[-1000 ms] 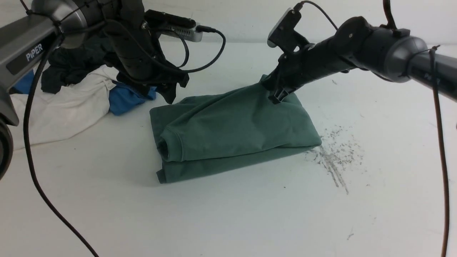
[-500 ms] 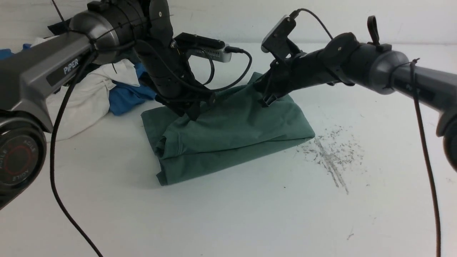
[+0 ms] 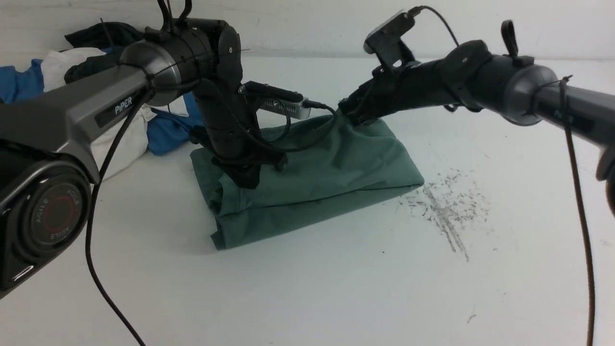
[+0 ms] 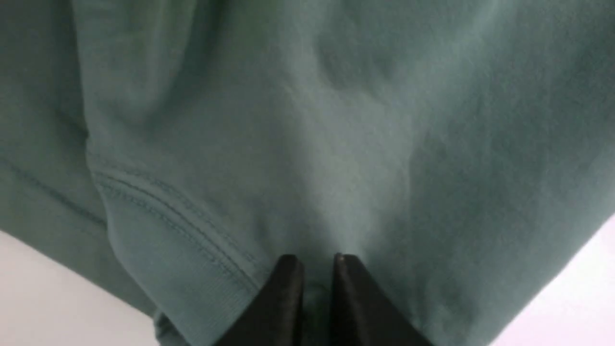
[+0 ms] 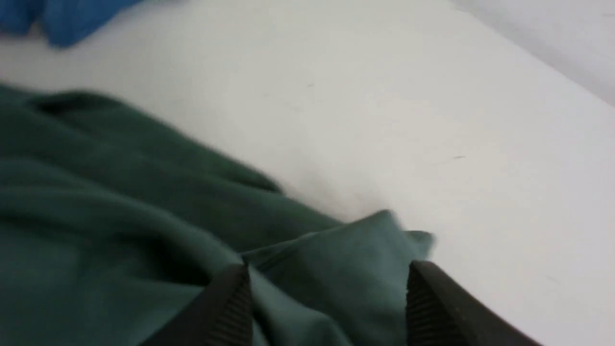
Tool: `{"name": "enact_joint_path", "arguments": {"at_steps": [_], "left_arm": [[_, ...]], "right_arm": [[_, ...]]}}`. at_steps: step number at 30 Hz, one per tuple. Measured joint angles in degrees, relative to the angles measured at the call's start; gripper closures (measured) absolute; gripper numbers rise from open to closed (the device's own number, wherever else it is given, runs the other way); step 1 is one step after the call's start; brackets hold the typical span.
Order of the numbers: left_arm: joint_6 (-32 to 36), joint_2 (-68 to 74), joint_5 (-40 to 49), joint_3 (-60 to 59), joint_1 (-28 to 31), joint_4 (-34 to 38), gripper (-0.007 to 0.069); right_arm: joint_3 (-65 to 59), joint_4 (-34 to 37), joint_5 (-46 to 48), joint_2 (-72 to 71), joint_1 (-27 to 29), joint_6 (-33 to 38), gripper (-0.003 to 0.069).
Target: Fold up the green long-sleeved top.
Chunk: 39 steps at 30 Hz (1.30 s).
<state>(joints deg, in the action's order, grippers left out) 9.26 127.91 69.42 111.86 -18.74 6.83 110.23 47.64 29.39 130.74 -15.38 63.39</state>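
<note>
Sage-green cotton long-sleeved top [image 3: 336,163] lies folded in a bundle mid-frame on the white table [image 3: 307,288], with its long axis running left to right. We see the black left gripper [image 4: 317,262] planted toward its left end, fingers nearly together and pinching a ridge of cloth. The black right gripper [image 5: 326,283] hangs at the bundle's upper-right corner, jaws apart, holding nothing. We judge the left arm leads.

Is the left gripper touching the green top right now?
Touching. The left wrist view shows the left gripper nearly shut, its fingertips pressed into the green long-sleeved top with cloth between them.
</note>
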Motion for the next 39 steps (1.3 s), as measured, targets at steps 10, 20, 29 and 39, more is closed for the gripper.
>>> {"name": "enact_joint_path", "arguments": {"at_steps": [10,20,29,39], "left_arm": [[-0.9,0.1,0.0,-0.9,-3.4,-0.3,0.0629],[-3.6,-3.5,-0.4,-13.6,-4.5,-1.1,0.0629],[-5.3,-11.4,-0.1,-14.6,-4.7,-1.6,0.0629],[-8.9,-9.4,-1.6,-17.2,-4.5,-2.4,0.0629]], "right_arm": [[0.0,-12.9,27.6,-4.7,7.1,-30.1,0.0655],[0.0,-20.3,34.9,-3.8,6.0,-33.5,0.0671],[0.0,-20.5,38.0,-3.8,1.9,-33.5,0.0671],[0.1,-22.2,27.9,-0.9,-2.9,-33.5,0.0673]]}}
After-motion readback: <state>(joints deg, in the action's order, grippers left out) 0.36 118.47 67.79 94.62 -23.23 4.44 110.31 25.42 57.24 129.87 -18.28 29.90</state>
